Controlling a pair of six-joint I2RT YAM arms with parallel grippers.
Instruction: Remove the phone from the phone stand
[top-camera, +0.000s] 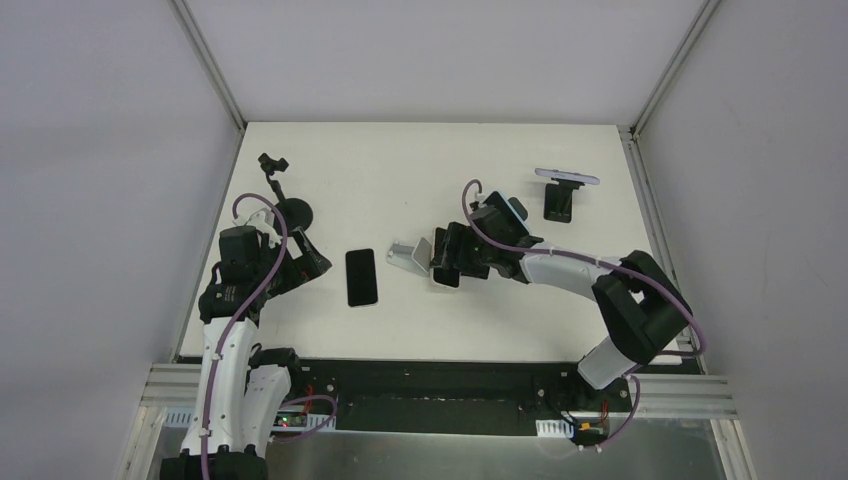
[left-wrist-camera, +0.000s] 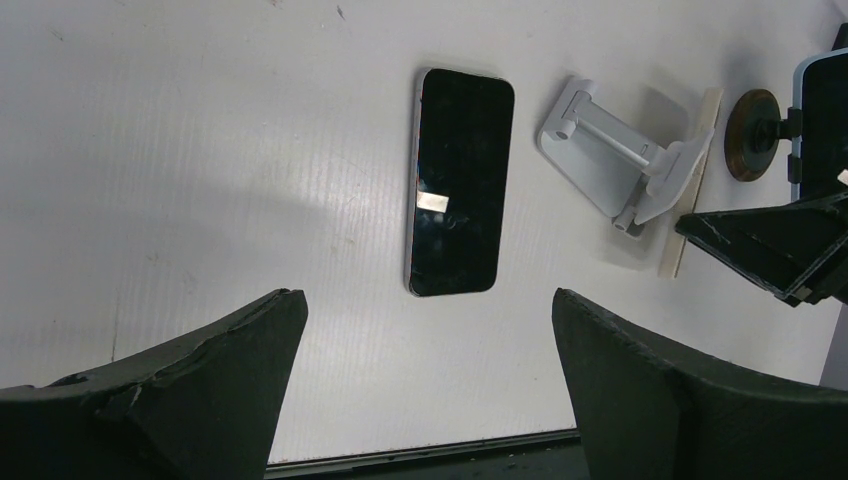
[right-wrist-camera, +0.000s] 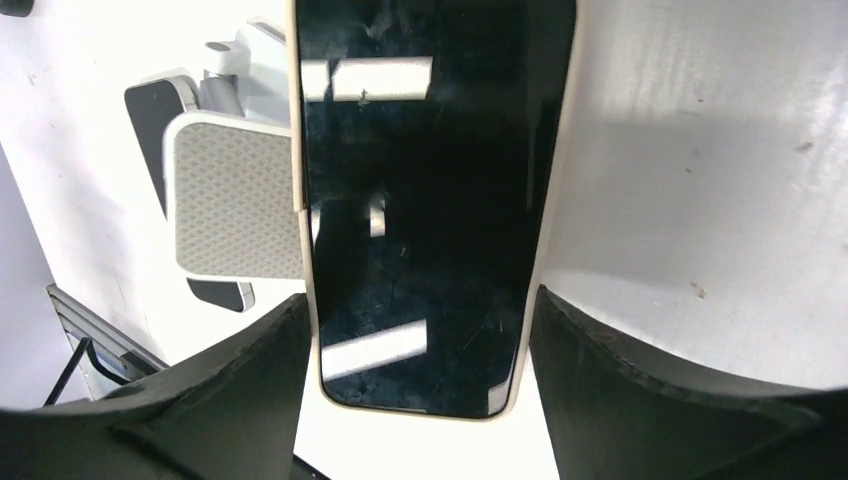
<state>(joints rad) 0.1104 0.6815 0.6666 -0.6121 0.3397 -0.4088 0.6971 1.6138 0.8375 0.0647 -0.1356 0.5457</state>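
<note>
A phone in a cream case (right-wrist-camera: 420, 200) sits between my right gripper's (right-wrist-camera: 420, 310) fingers, which press on its two long edges near its lower end. In the top view this gripper (top-camera: 447, 268) holds the phone (top-camera: 444, 278) just right of the white folding phone stand (top-camera: 408, 252). The stand's grey textured plate (right-wrist-camera: 235, 195) lies bare beside the phone's left edge. My left gripper (left-wrist-camera: 425, 300) is open and empty, a little short of a black phone (left-wrist-camera: 458, 185) lying flat on the table; it is at the left in the top view (top-camera: 318, 262).
A second phone (top-camera: 567, 177) rests on a black stand (top-camera: 559, 205) at the back right. A black gooseneck holder with a round base (top-camera: 297, 212) stands behind my left gripper. The flat black phone (top-camera: 361, 277) lies between the two grippers.
</note>
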